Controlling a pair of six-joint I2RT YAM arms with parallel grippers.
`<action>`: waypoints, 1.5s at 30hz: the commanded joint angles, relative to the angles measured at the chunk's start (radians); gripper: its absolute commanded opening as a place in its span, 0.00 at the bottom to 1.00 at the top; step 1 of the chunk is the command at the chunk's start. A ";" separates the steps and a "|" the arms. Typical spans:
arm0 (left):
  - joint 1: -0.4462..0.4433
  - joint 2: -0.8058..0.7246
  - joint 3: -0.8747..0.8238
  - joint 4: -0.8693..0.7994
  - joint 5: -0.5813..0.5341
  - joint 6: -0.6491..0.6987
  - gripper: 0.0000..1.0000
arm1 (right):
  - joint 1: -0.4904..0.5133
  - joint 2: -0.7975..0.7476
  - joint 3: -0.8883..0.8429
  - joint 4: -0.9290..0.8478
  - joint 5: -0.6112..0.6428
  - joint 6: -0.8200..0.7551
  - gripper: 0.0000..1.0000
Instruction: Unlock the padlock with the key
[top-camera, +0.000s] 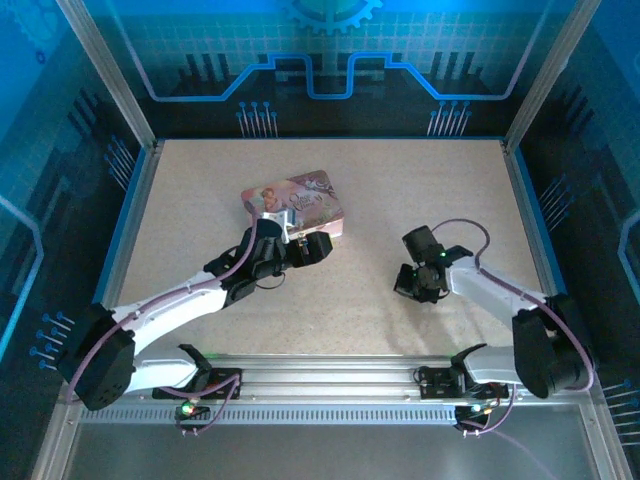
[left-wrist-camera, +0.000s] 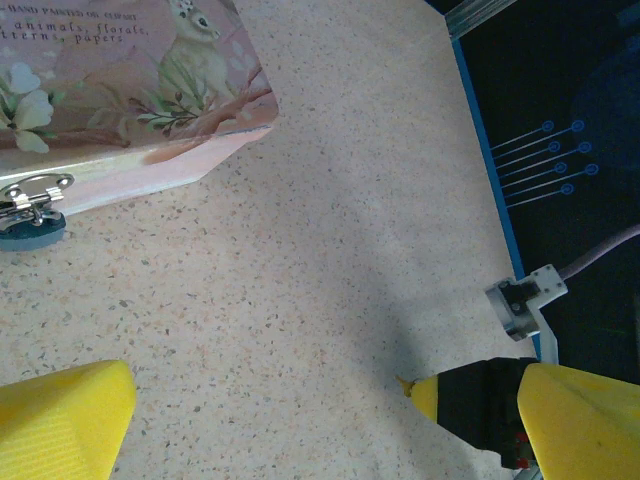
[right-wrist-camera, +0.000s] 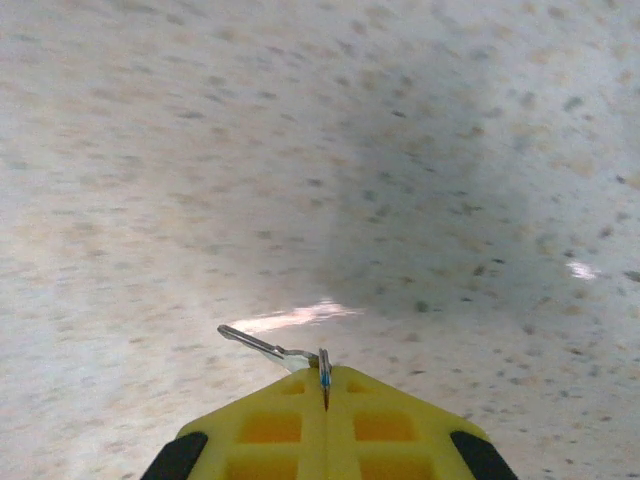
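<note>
**Top view:** the tin (top-camera: 295, 205) is being shown left of centre on the table (top-camera: 400, 180). The left gripper (top-camera: 297, 243) is being held just below it, and the right gripper (top-camera: 415, 283) right of centre.

**Left wrist view:** the left fingers (left-wrist-camera: 60, 420) are being held wide apart and empty. The padlock (left-wrist-camera: 30, 222) is being seen at the left edge, at the tin's metal clasp.

**Right wrist view:** at lower centre, the key (right-wrist-camera: 262, 345) is being pinched between the right gripper's closed fingers, protruding to the left just above the table.
</note>
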 joint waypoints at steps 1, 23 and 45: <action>-0.008 -0.024 0.035 0.002 0.008 -0.007 0.99 | 0.009 -0.063 -0.013 0.089 -0.069 0.039 0.00; -0.091 0.235 0.241 0.172 0.238 -0.040 0.60 | 0.047 -0.224 0.043 0.403 -0.308 0.322 0.00; -0.111 0.296 0.269 0.183 0.230 -0.055 0.28 | 0.108 -0.217 0.073 0.434 -0.320 0.371 0.00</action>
